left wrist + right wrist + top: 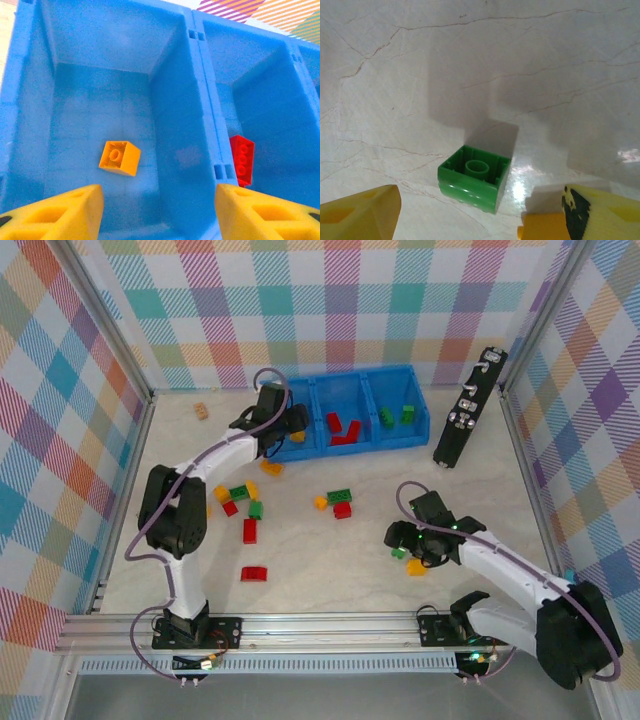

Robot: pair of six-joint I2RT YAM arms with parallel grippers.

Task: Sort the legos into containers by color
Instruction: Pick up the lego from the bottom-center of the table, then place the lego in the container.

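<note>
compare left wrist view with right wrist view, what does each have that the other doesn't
Left wrist view: the blue bin, with an orange brick on the floor of one compartment and a red brick in the compartment to its right.
Right wrist view: a green brick lying hollow side up on the pale table.
Shared: yellow fingers at the bottom edge, the left tool and the right tool both open and gripping nothing.

A robotics lab test cell is indicated by a marbled desk (330,570) enclosed by plaid-printed panels (330,300) on aluminium framing (103,318), with a left arm (215,455) and a right arm (500,570) bolted to the near rail (330,625).
</note>
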